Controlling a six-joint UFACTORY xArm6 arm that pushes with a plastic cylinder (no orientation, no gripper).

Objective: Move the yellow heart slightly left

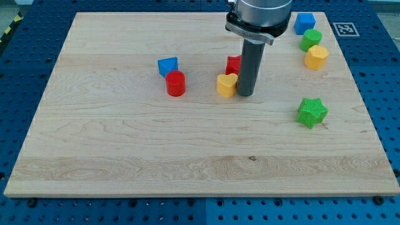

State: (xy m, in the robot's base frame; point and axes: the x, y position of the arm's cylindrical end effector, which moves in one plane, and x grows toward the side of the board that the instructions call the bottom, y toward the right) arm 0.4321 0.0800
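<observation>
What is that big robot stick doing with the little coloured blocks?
It is a robot arm pushing blocks around a wooden board. Right now my tip sits against the yellow heart, on the heart's right in the view, placed to nudge it left. A red block sits just behind them, partly hidden by the rod. A red cylinder and a blue block wait further left.

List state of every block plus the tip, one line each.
yellow heart: flat on board, my tip against its right side
my tip: down at board level, right of the yellow heart
red block: partly hidden behind rod
red cylinder: upright, touching blue block
blue block: just above red cylinder
green star: alone, right side
blue, green, yellow blocks: clustered top right
</observation>
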